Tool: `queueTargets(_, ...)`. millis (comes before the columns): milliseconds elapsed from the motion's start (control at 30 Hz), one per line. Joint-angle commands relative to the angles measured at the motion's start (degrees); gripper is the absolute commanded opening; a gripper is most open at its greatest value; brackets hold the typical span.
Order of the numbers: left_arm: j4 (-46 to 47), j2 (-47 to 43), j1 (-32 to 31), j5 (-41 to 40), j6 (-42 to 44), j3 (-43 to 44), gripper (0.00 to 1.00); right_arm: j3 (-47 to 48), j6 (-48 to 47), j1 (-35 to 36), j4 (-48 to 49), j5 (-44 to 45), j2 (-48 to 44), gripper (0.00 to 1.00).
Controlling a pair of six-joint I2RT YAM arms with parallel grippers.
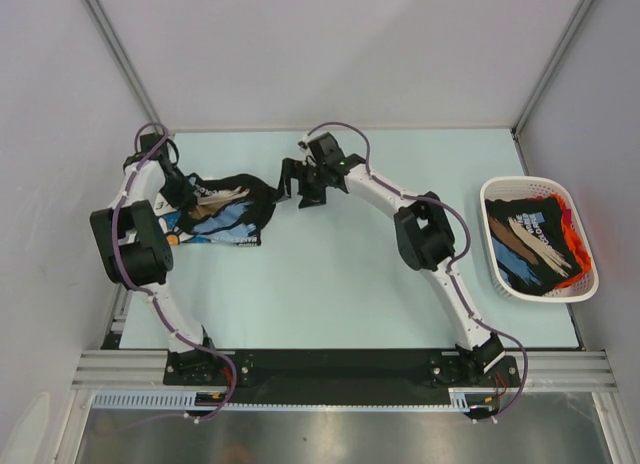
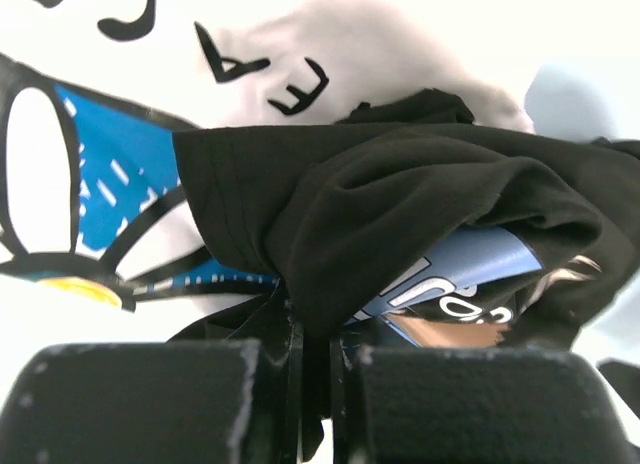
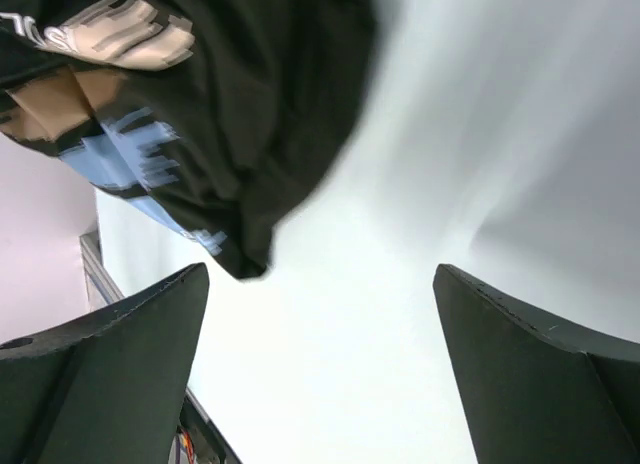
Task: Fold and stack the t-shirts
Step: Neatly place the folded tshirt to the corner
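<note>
A black t-shirt (image 1: 240, 199) with a blue and tan print lies bunched at the table's back left. It rests on a white t-shirt (image 2: 110, 154) with a blue flower print and black lettering. My left gripper (image 2: 315, 354) is shut on a fold of the black t-shirt (image 2: 400, 204); in the top view it (image 1: 188, 196) sits at that shirt's left side. My right gripper (image 1: 295, 184) hangs open just right of the shirt's right edge. In the right wrist view its jaws (image 3: 320, 324) are wide apart with nothing between them, and the black t-shirt (image 3: 250, 94) is at upper left.
A white slotted basket (image 1: 497, 274) stands at the right edge of the table. It holds a dark printed t-shirt (image 1: 525, 239) and an orange one (image 1: 575, 246). Grey walls enclose the table at the back and sides.
</note>
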Motion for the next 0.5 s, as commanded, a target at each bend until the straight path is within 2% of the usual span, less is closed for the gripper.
queueTargets(0, 4.3, 1.7, 0.4, -0.3, 1.5, 4.0, 0.0, -7.9, -2.5, -2.7, 2.3, 3.8, -12.0, 1.0)
queueTargets(233, 4.7, 0.5, 0.9, 4.6, 0.4, 7.5, 0.0, -18.8, -5.0, -5.1, 1.8, 4.5, -18.0, 1.0)
queueTargets(467, 1.1, -5.1, 2.4, 2.4, 0.7, 11.2, 0.0, -24.8, -4.2, -4.7, 3.7, 4.1, -19.0, 1.0)
